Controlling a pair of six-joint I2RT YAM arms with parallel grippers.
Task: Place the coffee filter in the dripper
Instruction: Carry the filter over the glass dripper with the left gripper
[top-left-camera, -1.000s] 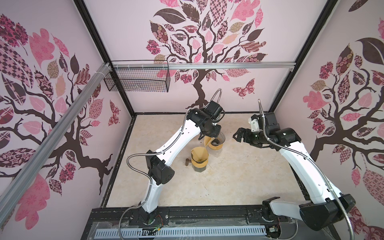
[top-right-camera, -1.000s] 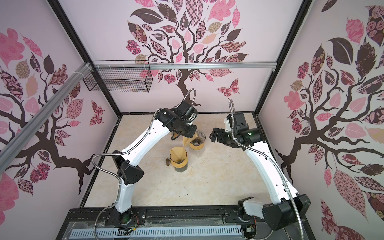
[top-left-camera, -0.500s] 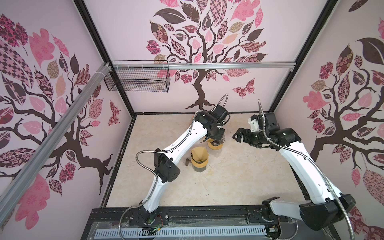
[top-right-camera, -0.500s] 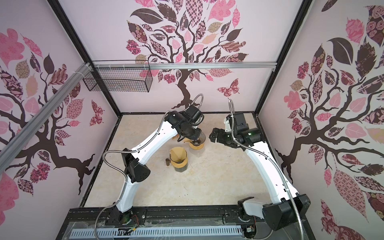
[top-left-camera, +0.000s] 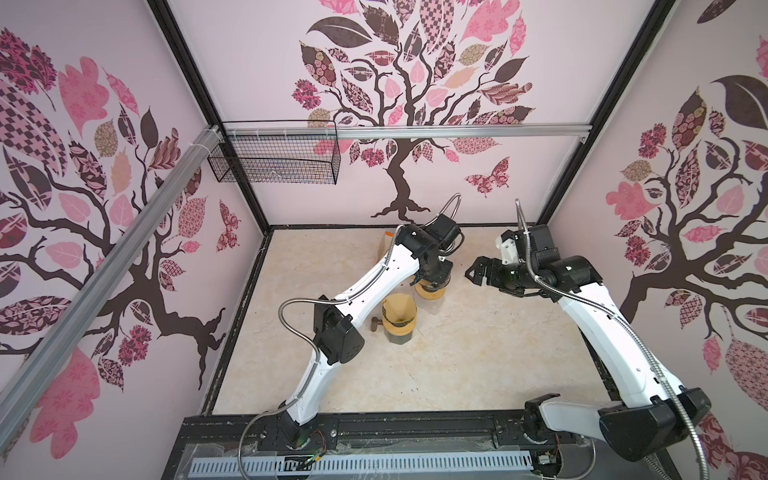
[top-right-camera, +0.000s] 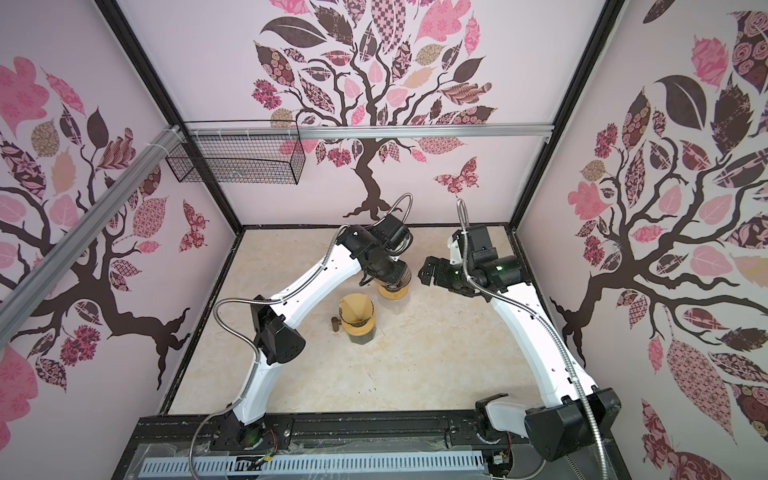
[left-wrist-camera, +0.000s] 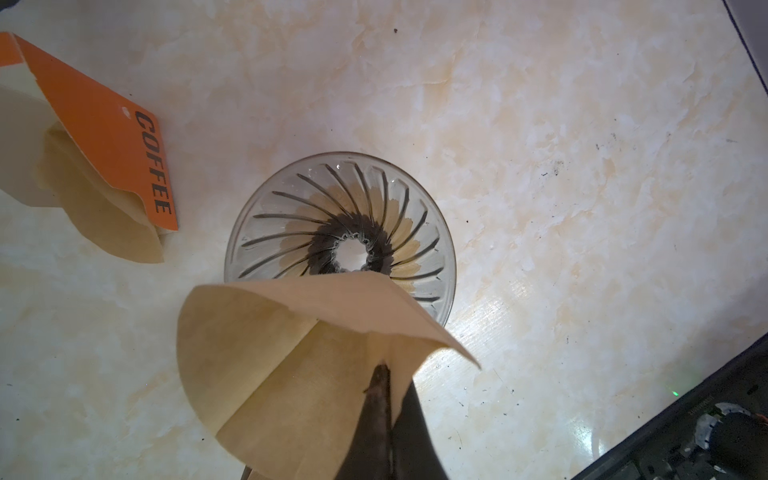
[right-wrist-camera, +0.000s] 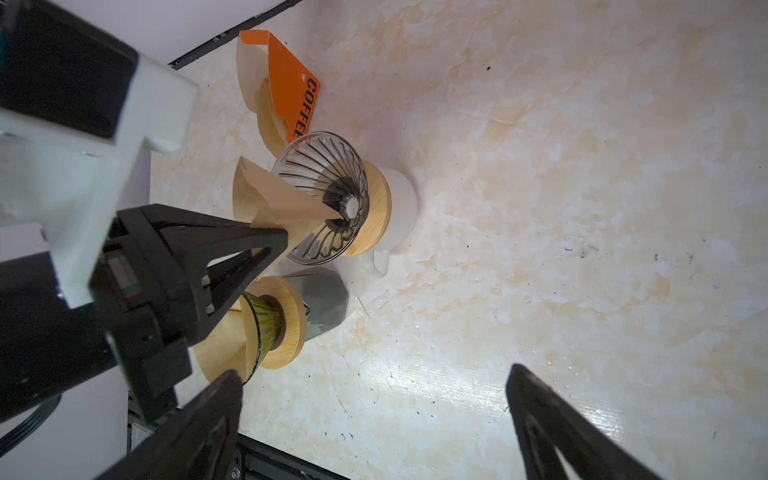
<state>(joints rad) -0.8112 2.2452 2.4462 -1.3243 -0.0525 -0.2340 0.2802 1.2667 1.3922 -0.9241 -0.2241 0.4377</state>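
Now at the insertion step. Left gripper (left-wrist-camera: 384, 376) is pinched tight on the lip of the filter (left-wrist-camera: 291, 353). The paper cone is half open and hangs at the mouth of the glass dripper (left-wrist-camera: 415, 232). In the right wrist view the filter's point seems to reach over the rim toward the centre hole. It is not seated, and the paper is off the ribs. The dripper stands on a wood collar (right-wrist-camera: 376, 212) over a white jug (right-wrist-camera: 399, 199), mid-table toward the back.

Right gripper (right-wrist-camera: 374, 372) has its jaws spread wide and empty. It hangs to the dripper's right, apart from it.

Next move, as I judge it: bring the point over the centre hole, lower straight until paper meets the ribs, then let go. The paper is limp. A sideways drag could fold the lip over the glass rim or shove the dripper on its collar.

Edges and room:
- Second dripper (right-wrist-camera: 270, 324), with a filter in it, sits just beside on the near left.
- Filter pack (left-wrist-camera: 104, 137), with an orange COFFEE flap, lies near on the far left.
- Those two sides are tight.
- The table (top-left-camera: 478, 353) is open to the front and right, past the right gripper.
- Straight up looks the clean way out.
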